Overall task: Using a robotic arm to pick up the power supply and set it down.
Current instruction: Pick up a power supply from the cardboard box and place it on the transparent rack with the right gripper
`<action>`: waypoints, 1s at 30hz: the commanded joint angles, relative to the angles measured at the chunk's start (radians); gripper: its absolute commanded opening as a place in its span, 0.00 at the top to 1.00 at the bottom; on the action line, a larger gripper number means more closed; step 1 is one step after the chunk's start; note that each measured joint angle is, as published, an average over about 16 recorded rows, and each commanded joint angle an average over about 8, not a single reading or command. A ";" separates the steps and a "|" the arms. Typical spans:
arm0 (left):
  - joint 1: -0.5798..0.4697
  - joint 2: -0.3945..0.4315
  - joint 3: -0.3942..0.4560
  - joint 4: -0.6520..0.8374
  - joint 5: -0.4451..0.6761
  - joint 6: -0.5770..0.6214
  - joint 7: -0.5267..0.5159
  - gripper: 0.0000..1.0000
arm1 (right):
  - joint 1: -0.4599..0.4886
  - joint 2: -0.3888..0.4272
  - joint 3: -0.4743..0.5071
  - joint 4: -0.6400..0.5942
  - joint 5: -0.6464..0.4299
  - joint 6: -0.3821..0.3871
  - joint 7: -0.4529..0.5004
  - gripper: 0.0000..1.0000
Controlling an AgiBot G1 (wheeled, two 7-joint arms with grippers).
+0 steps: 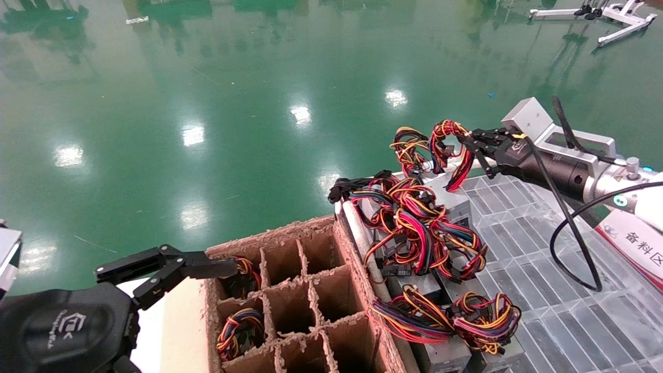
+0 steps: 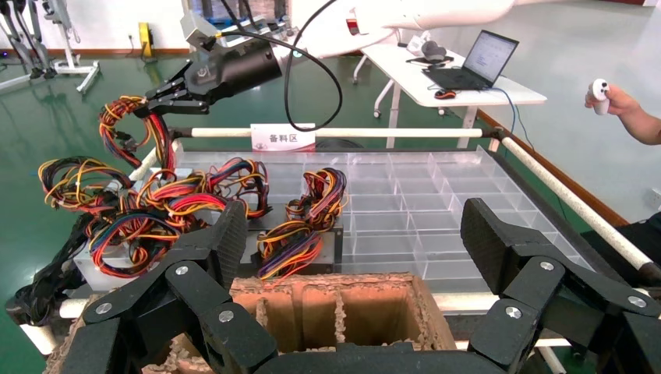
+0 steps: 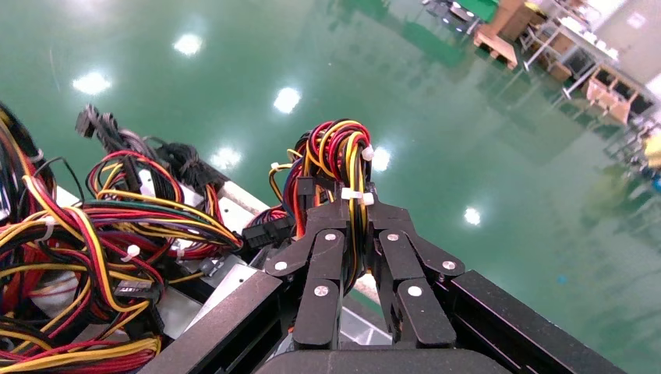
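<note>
My right gripper (image 1: pixel 469 141), the robotic arm with the silver wrist block and black cable, is shut on a looped bundle of red, yellow and black wires (image 1: pixel 446 135). The bundle rises from the power supply (image 1: pixel 449 192), a silver-grey box at the far end of the pile. In the right wrist view the wires (image 3: pixel 335 156) run up between the closed fingers (image 3: pixel 323 241). The left wrist view shows that gripper (image 2: pixel 156 105) farther off, holding the loop. My left gripper (image 1: pixel 171 264) hangs open over the cardboard box, holding nothing (image 2: pixel 355 234).
A cardboard divider box (image 1: pixel 269 238) sits at the front, with wire bundles (image 1: pixel 235 331) in two cells. Other grey boxes with tangled wires (image 1: pixel 445 321) lie along the left side of a clear compartment tray (image 1: pixel 544 290). Beyond is green floor.
</note>
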 commanded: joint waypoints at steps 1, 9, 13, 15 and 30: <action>0.000 0.000 0.000 0.000 0.000 0.000 0.000 0.00 | -0.014 0.004 0.008 0.001 0.011 -0.002 0.012 1.00; 0.000 0.000 0.000 0.000 0.000 0.000 0.000 0.00 | -0.067 0.010 0.080 -0.009 0.111 -0.006 0.096 1.00; 0.000 0.000 0.000 0.000 0.000 0.000 0.000 0.00 | -0.088 0.007 0.107 -0.001 0.150 0.008 0.114 1.00; 0.000 0.000 0.000 0.000 0.000 0.000 0.000 0.00 | -0.097 0.004 0.115 0.005 0.162 0.017 0.116 1.00; 0.000 0.000 0.000 0.000 0.000 0.000 0.000 0.00 | -0.177 0.018 0.161 0.035 0.226 -0.017 0.137 1.00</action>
